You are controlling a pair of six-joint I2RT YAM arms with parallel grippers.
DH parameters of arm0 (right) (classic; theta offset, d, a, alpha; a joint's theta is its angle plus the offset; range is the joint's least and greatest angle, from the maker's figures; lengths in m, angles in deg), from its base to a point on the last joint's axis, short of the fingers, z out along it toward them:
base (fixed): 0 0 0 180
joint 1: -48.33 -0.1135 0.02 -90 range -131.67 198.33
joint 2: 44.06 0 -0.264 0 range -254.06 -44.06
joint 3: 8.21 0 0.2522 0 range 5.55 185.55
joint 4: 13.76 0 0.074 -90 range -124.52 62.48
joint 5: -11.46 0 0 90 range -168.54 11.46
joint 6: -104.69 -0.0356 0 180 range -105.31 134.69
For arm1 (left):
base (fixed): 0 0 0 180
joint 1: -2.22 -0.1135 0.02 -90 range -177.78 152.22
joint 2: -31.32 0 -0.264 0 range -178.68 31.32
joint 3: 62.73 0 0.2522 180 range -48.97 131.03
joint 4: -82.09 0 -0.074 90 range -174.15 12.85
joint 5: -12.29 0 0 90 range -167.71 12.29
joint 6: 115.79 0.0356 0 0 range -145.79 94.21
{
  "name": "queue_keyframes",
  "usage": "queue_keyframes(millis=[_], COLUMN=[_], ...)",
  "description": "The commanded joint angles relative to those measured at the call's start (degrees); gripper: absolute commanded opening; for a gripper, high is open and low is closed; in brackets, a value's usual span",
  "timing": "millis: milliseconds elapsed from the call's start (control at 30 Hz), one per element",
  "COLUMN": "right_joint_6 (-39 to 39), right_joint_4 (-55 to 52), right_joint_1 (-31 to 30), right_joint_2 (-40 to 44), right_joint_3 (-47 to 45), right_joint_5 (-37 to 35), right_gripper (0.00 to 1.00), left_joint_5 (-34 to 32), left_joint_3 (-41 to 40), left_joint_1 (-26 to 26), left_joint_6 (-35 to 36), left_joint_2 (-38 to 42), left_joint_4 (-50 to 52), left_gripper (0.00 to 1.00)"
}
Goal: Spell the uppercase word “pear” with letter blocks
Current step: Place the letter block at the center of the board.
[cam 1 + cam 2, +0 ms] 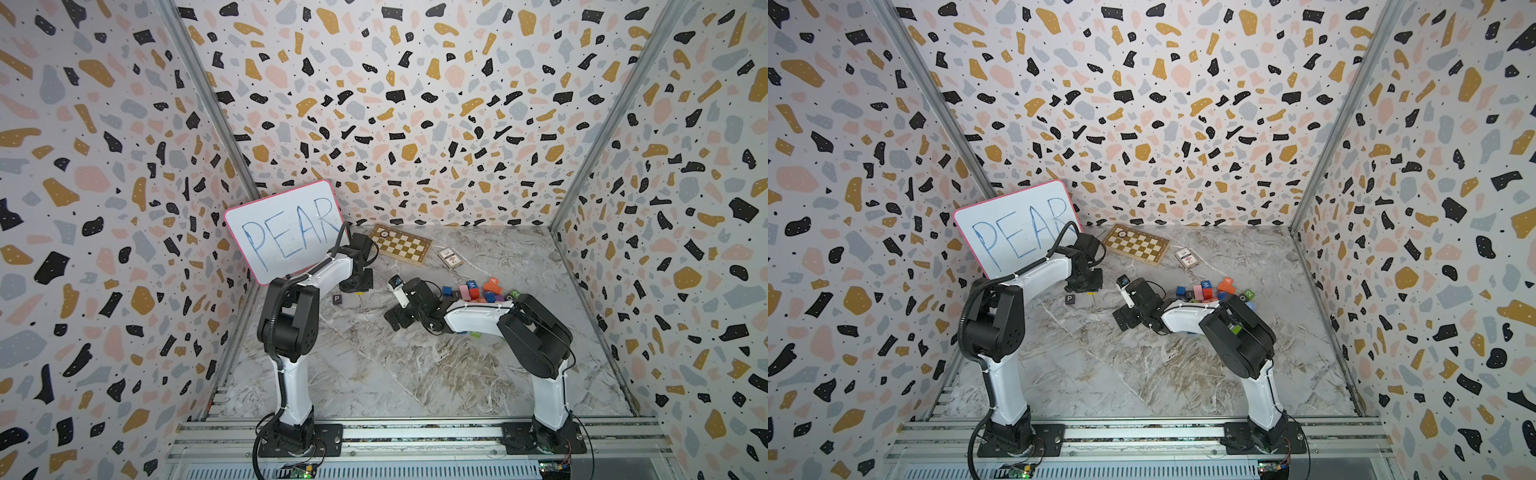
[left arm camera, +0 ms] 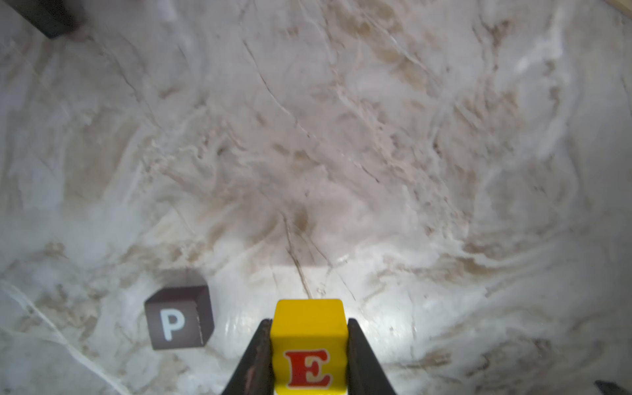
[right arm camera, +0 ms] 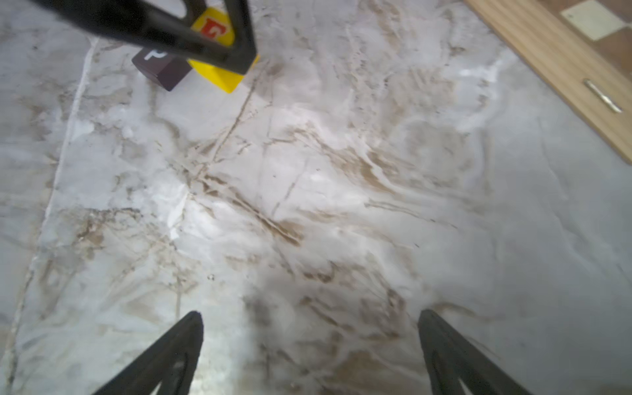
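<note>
**Top views.** Whiteboard (image 1: 286, 232) reading PEAR leans in the worktop's (image 1: 415, 374) far-left corner, as the copy to spell from. P (image 1: 337, 298) sits alone in front of it near the left edge, letter up, starting the row. Left arm (image 1: 328, 270) bends down just to the right of P, with a yellow sliver under its wrist. The spare blocks lie in a heap (image 1: 465, 291) toward the right edge. Orange A (image 1: 493, 281) is on the heap's far side, and I cannot pick out R. Right arm (image 1: 478, 316) lies low between the heap and P.

**Left wrist.** Left gripper (image 2: 308, 321) is clamped fully on E (image 2: 309, 342). The jaws pinch its two side faces, so the red letter faces up and reads the same way as P. There is a wide gap between the two blocks (too wide for a row, I judge).

**Right wrist.** Right gripper (image 3: 309, 314) has its jaws spread wide with nothing between them. It hangs over bare marble, likely keeping clear of the placing. From here E is low, beside P. I cannot tell whether it rests on the worktop.
</note>
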Motion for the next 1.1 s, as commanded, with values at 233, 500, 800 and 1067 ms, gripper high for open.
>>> queue_keyframes(millis=[233,500,800,1067], right_joint_6=[1.66,1.88,1.42,1.33], right_joint_4=[-0.99,-2.03,-2.16,-1.54], right_joint_1=[-1.35,-1.34,-1.35,-1.3], right_joint_2=[-1.45,-1.12,-0.51,0.33], right_joint_3=[4.17,4.16,3.21,1.75], right_joint_5=[0.51,0.03,0.05,-0.04], right_gripper=[1.0,1.0,1.0,1.0], left_joint_5=[-0.45,0.35,0.56,0.48], left_joint_3=[2.2,0.42,-1.47,-2.43], left_joint_1=[-3.31,-4.26,-4.73,-4.78], left_joint_6=[4.84,4.4,4.47,3.83], left_joint_2=[-1.94,-1.98,-2.3,-2.4], left_joint_4=[3.67,2.96,2.53,1.95], left_gripper=[0.29,0.29,0.3,0.29])
